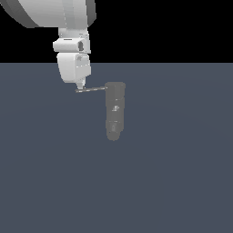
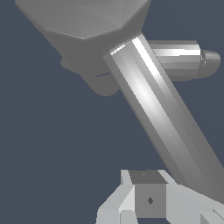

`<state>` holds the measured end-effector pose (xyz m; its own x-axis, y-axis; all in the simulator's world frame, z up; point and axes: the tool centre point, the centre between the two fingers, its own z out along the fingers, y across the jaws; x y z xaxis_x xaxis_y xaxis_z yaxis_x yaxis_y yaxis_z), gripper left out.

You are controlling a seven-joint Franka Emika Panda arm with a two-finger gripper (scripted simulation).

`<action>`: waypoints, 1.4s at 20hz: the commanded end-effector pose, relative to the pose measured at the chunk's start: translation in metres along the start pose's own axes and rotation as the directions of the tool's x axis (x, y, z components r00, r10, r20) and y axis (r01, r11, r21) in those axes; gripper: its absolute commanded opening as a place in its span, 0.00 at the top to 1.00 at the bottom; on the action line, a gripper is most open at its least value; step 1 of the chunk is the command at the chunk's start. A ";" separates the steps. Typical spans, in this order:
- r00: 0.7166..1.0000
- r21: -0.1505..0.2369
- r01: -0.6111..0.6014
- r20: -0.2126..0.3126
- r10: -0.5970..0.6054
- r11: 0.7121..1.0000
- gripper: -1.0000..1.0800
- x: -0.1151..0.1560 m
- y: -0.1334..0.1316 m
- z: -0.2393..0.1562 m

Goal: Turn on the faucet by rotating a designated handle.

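The faucet is a dull grey, segmented cylinder lying on the dark floor in the middle of the exterior view. Its handle is a thin grey rod sticking out from the faucet's top toward the exterior view's left. My gripper hangs from the white arm with its fingers drawn together to one point, and that point touches the handle's free end from above. In the wrist view the handle runs as a broad silvery bar from the faucet to the fingers. The gripper holds nothing.
The flat dark blue-grey floor lies all around the faucet. The white arm's large links fill the upper left of the exterior view, above the handle's end.
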<state>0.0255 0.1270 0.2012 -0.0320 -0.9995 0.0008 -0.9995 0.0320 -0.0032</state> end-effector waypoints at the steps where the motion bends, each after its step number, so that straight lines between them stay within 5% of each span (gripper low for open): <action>1: 1.000 -0.003 0.008 0.000 -0.008 1.000 1.00 -0.004 0.010 0.000; 28: 1.000 -0.002 0.005 0.001 -0.005 1.000 1.00 0.049 0.066 0.000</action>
<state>-0.0374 0.0869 0.2013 -0.0232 -0.9997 -0.0020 -0.9997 0.0232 -0.0036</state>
